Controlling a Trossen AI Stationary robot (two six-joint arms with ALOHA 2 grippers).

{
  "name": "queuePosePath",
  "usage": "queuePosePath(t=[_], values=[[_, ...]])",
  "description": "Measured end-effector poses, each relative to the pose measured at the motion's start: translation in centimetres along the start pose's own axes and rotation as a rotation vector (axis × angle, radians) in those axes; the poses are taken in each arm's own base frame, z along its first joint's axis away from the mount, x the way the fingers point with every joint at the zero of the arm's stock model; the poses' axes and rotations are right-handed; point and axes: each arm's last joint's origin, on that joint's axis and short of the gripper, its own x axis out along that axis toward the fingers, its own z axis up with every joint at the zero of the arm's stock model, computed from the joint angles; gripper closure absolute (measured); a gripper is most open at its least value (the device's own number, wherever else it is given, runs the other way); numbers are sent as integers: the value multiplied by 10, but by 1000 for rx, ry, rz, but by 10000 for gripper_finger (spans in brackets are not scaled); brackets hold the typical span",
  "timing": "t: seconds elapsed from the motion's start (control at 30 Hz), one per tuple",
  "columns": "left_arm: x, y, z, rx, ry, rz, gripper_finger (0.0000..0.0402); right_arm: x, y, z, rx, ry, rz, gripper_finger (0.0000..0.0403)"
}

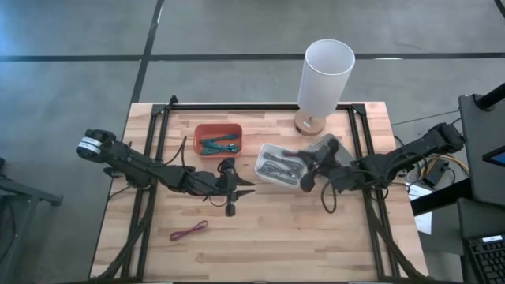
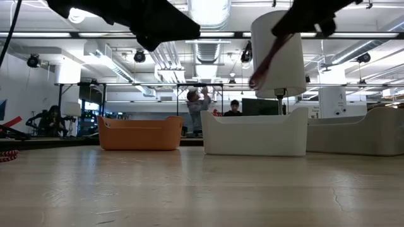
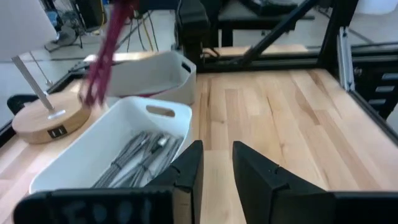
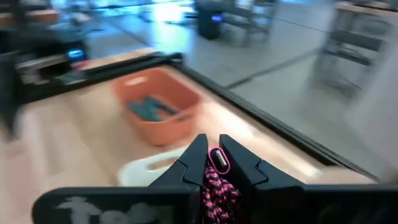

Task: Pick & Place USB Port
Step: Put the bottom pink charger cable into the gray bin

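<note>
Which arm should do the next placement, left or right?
Right. Its end effector is already shut on the pink USB cable, up over the white bin. The left end effector is open and holds nothing.

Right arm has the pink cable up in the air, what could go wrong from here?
The right gripper pinches the pink braided USB cable only at its plug, so it might slip. The dangling cable swings near the white cylindrical lamp and could snag it. It might drop into the white bin of grey cables, the wrong place.
</note>
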Motion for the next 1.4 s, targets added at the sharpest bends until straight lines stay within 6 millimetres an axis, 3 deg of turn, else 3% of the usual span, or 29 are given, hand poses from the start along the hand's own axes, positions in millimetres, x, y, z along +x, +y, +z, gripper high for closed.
queuePosePath(t=[0.4, 0.57, 0.87, 1.2, 1.4], values=[[0, 0, -1, 4, 13, 0, 318, -30, -61, -18, 119, 161, -223, 374], [0, 0, -1, 4, 13, 0, 318, -37, -76, -29, 179, 264, -303, 374], [0, 0, -1, 3, 10, -1, 318, -33, -76, -42, 131, 308, -355, 374], [0, 0, -1, 3, 10, 0, 318, -23, -76, -77, 139, 330, -460, 374], [0, 0, -1, 3, 10, 1, 319, -19, -75, -87, 97, 344, -490, 373]])
